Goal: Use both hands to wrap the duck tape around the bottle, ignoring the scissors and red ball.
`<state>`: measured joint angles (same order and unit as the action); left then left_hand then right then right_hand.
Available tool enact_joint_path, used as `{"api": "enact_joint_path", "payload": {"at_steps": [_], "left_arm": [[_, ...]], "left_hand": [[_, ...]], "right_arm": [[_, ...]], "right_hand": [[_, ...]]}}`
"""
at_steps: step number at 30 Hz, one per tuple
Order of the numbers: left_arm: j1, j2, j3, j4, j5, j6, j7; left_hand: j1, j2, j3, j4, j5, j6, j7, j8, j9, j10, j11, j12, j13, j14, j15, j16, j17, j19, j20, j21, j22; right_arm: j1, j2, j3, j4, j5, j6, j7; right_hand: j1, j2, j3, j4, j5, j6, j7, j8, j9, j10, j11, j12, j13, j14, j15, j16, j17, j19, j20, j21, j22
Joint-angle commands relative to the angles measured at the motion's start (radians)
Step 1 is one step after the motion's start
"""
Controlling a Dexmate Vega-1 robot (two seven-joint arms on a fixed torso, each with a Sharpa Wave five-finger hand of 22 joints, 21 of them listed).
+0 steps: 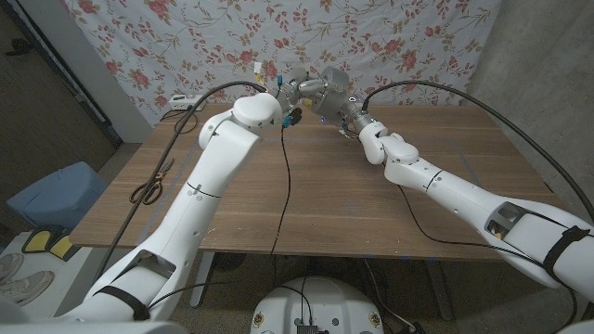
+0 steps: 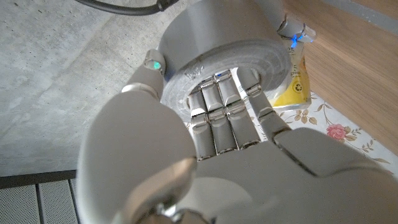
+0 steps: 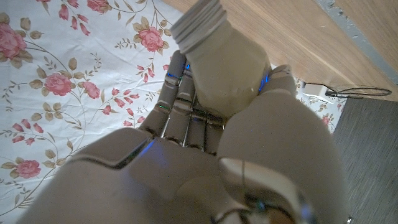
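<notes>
At the far middle of the wooden table point(image 1: 371, 204), toward twelve o'clock from where we stand, one roll of grey duck tape point(image 2: 249, 59) and one pale bottle point(image 3: 224, 65) meet in the air above the tabletop. We see the left hand point(image 2: 217, 124) with its fingers point(image 2: 214, 102) pushed through the core of the roll, curled together against its inner wall, so the roll is carried on them. From the right wrist camera, the right hand point(image 3: 205, 130) grips the bottle, fingers point(image 3: 180, 102) wrapped closed on one side of its body and the thumb on the other. The bottle's ribbed, threaded neck is bare; we cannot tell whether anything is inside it. In the head view the tape point(image 1: 331, 82) sits just at two o'clock of the left hand point(image 1: 299, 93), pressed up beside the right hand point(image 1: 357, 119); the bottle itself is hidden there.

One pair of scissors point(image 1: 148, 190) lies near the table's left edge, at about nine o'clock, well apart from both hands. A black cable point(image 1: 284, 199) runs down the middle of the table toward six o'clock. One flowered cloth point(image 1: 278, 37) hangs behind the table.
</notes>
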<state>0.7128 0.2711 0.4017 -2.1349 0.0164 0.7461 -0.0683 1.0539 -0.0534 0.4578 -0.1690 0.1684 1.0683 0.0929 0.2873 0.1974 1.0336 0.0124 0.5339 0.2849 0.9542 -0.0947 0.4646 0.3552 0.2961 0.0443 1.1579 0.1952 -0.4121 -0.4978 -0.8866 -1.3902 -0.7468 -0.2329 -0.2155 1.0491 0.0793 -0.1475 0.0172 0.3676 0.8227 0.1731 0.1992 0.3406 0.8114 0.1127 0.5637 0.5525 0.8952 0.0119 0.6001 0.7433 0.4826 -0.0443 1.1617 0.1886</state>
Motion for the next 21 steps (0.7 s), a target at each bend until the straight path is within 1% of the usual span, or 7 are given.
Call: {"api": "enact_joint_path", "payload": {"at_steps": [1,6,11,15,16,19,21], "left_arm": [[0.038,-0.013,-0.006,0.029,-0.079,-0.210,0.019],[0.048,-0.043,0.014,0.076,0.003,-0.401,0.185],[0.031,-0.083,0.001,0.156,-0.020,-0.528,0.260],[0.013,-0.129,0.001,0.244,-0.033,-0.656,0.335],[0.007,-0.136,0.001,0.263,-0.034,-0.683,0.350],[-0.002,-0.148,0.002,0.288,-0.039,-0.719,0.383],[-0.003,-0.138,0.004,0.271,-0.048,-0.681,0.375]], "left_hand": [[0.149,0.164,-0.001,0.005,0.002,0.020,0.016,-0.007,0.006,0.151,-0.155,-0.001,0.006,0.031,-0.137,-0.002,0.006,-0.015,-0.004,0.004,0.002],[0.135,0.177,-0.010,0.017,0.003,0.006,-0.012,-0.018,0.009,0.136,-0.160,-0.007,0.014,0.007,-0.132,-0.011,0.012,-0.036,-0.010,0.004,0.001],[0.132,0.179,-0.015,0.017,0.006,0.005,-0.028,-0.021,0.011,0.129,-0.179,-0.013,0.017,-0.003,-0.139,-0.016,0.016,-0.046,-0.016,0.004,0.000],[0.119,0.188,-0.020,0.026,0.010,-0.004,-0.048,-0.026,0.014,0.118,-0.187,-0.018,0.025,-0.019,-0.139,-0.026,0.016,-0.056,-0.013,0.004,-0.002],[0.114,0.189,-0.023,0.028,0.012,-0.006,-0.060,-0.026,0.017,0.114,-0.190,-0.019,0.028,-0.022,-0.139,-0.028,0.018,-0.058,-0.012,0.003,-0.002],[0.107,0.193,-0.027,0.031,0.016,-0.005,-0.072,-0.025,0.022,0.105,-0.200,-0.024,0.035,-0.030,-0.140,-0.032,0.021,-0.066,-0.010,0.002,-0.003],[0.107,0.192,-0.030,0.029,0.017,-0.002,-0.081,-0.024,0.022,0.104,-0.202,-0.025,0.037,-0.030,-0.142,-0.031,0.024,-0.065,-0.011,0.003,-0.004]], "right_arm": [[0.014,0.028,-0.012,0.041,0.001,-0.045,-0.032],[0.016,0.030,-0.018,0.056,0.004,-0.040,-0.039],[0.003,0.019,-0.014,0.041,0.007,-0.042,-0.052],[-0.001,0.015,-0.015,0.035,0.003,-0.051,-0.054],[-0.001,0.014,-0.014,0.034,0.003,-0.051,-0.055],[-0.003,0.009,-0.015,0.029,0.002,-0.049,-0.058],[-0.004,0.007,-0.015,0.027,0.002,-0.048,-0.057]], "right_hand": [[0.088,0.089,0.273,0.127,0.002,0.259,-0.174,0.008,0.003,0.291,-0.160,0.084,0.003,0.146,-0.221,0.007,0.273,0.004,-0.053,0.007,0.004],[0.089,0.088,0.273,0.126,0.001,0.259,-0.175,0.007,0.003,0.292,-0.160,0.084,0.004,0.146,-0.221,0.007,0.277,0.005,-0.053,0.011,0.004],[0.089,0.088,0.273,0.126,0.001,0.260,-0.175,0.007,0.004,0.292,-0.162,0.084,0.006,0.146,-0.221,0.007,0.280,0.004,-0.053,0.013,0.004],[0.090,0.088,0.272,0.126,0.000,0.261,-0.176,0.007,0.004,0.293,-0.162,0.083,0.005,0.146,-0.221,0.007,0.283,0.003,-0.053,0.015,0.004],[0.090,0.088,0.272,0.127,0.000,0.261,-0.176,0.006,0.004,0.292,-0.163,0.083,0.006,0.146,-0.221,0.007,0.283,0.003,-0.053,0.015,0.004],[0.089,0.088,0.272,0.127,-0.001,0.261,-0.175,0.006,0.005,0.293,-0.163,0.083,0.006,0.146,-0.221,0.007,0.285,0.003,-0.053,0.017,0.003],[0.090,0.088,0.272,0.127,-0.001,0.261,-0.177,0.006,0.004,0.294,-0.163,0.082,0.005,0.146,-0.221,0.007,0.287,0.003,-0.053,0.017,0.003]]}}
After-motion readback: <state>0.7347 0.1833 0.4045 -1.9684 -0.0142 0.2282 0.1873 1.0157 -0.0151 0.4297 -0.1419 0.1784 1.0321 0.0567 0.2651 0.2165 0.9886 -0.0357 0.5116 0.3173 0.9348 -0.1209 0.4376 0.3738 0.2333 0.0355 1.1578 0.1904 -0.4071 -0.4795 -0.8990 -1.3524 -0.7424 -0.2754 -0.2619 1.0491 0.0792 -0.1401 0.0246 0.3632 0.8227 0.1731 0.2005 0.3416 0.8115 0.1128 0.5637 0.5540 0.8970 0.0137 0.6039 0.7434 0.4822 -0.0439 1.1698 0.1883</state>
